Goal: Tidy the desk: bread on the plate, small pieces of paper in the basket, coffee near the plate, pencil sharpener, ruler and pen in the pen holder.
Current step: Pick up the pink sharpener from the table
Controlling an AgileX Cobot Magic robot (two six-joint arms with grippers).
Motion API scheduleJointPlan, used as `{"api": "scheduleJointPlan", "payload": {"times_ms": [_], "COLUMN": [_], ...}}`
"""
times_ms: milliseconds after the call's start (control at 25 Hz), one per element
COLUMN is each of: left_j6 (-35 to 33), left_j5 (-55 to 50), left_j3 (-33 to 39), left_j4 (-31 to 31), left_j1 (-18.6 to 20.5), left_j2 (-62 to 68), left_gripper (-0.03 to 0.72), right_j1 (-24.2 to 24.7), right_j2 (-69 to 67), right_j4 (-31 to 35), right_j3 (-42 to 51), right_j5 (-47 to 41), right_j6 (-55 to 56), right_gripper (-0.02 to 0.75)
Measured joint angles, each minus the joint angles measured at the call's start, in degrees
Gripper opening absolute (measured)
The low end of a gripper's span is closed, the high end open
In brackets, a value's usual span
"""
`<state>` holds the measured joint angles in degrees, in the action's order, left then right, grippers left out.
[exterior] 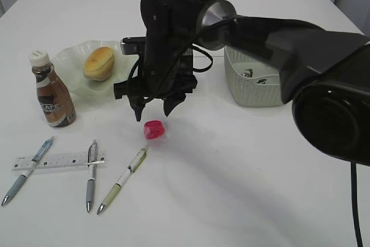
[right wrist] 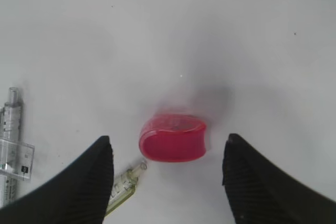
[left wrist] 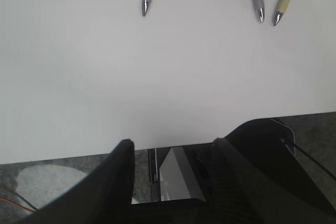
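Observation:
A red pencil sharpener [exterior: 154, 129] [right wrist: 173, 139] lies on the white desk [exterior: 243, 172]. My right gripper [exterior: 154, 111] [right wrist: 168, 139] hangs open just above it, one finger on each side and not touching. The bread [exterior: 99, 63] rests on the pale green plate [exterior: 68, 57], and the coffee [exterior: 52, 91] stands upright beside the plate. The ruler [exterior: 58, 160] [right wrist: 16, 158] lies across the top of two of the three pens [exterior: 123, 180] [left wrist: 276, 14]. The basket [exterior: 254, 88] holds bits of printed paper [exterior: 250, 73]. My right arm hides the pen holder. My left gripper [left wrist: 172, 142] is open and empty at the desk's near edge.
The yellow-green pen's back end [right wrist: 126, 182] lies close to the sharpener, next to my right gripper's left finger. The grey floor [left wrist: 47, 171] shows beyond the desk edge in the left wrist view.

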<state>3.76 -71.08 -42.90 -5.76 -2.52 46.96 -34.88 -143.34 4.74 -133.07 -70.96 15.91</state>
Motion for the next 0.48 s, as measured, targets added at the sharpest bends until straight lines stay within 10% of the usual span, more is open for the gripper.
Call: {"api": "scheduleJointPlan", "payload": {"times_ms": [480], "left_j6": [0.0], "left_j5": [0.0], "left_j3": [0.0], "left_j4": [0.0], "left_j1": [0.0], "left_j2": [0.0], "left_gripper": [0.343], "right_j1": [-0.49], "right_j2": [-2.0], "right_j4": [0.25], "right_j3": [0.0], "right_j5": [0.28], "right_j6": [0.0], "right_gripper": [0.508]}}
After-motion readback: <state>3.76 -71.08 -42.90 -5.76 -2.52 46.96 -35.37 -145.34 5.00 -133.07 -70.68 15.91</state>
